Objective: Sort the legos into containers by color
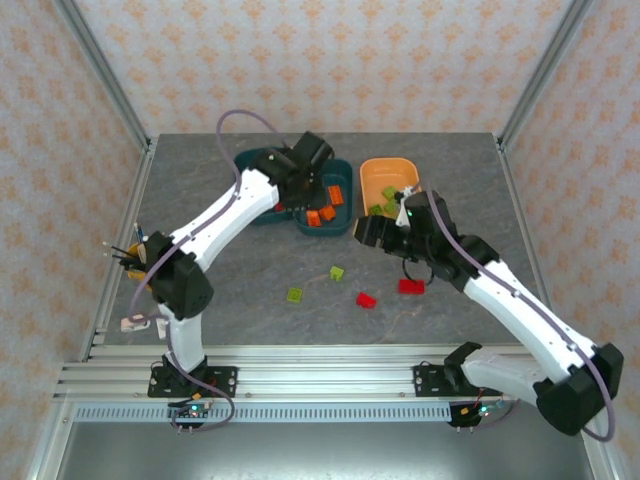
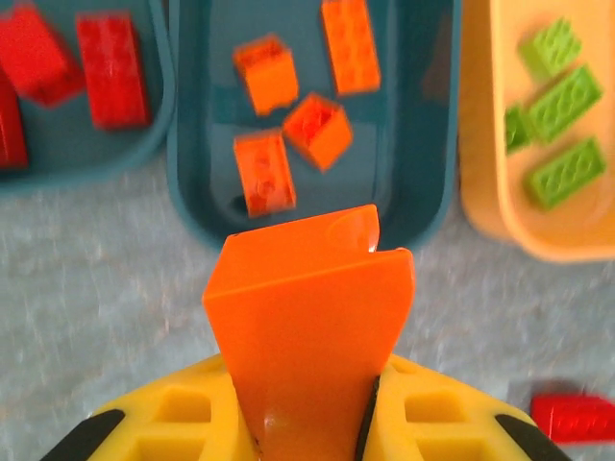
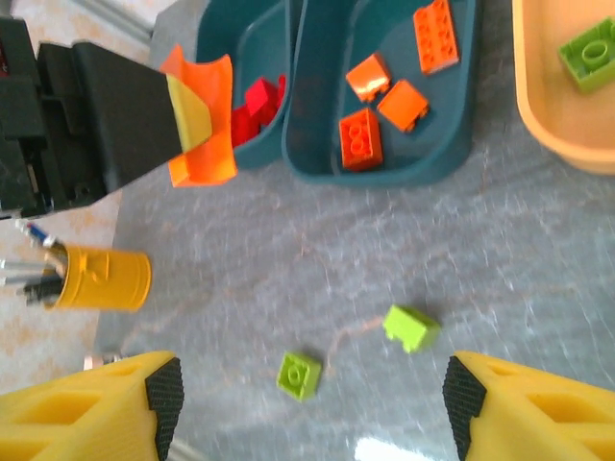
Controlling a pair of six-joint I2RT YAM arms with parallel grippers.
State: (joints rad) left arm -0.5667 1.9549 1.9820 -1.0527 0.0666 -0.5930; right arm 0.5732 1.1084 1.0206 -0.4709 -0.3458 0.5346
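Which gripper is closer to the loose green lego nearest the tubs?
Right. The right gripper hangs just beyond the green lego, to its right; left gripper is farther back, by the teal tub's rim.

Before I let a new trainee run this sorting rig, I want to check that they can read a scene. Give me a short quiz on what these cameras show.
1. Which colour of legos lies in the orange tub? A red, B orange, C light green.
2. True or false: the right hand is shut on a lego.
3. How many legos lie on the bare table?
Key: 1 C. 2 False: it is open and empty. 3 Four: two green legos, two red legos.
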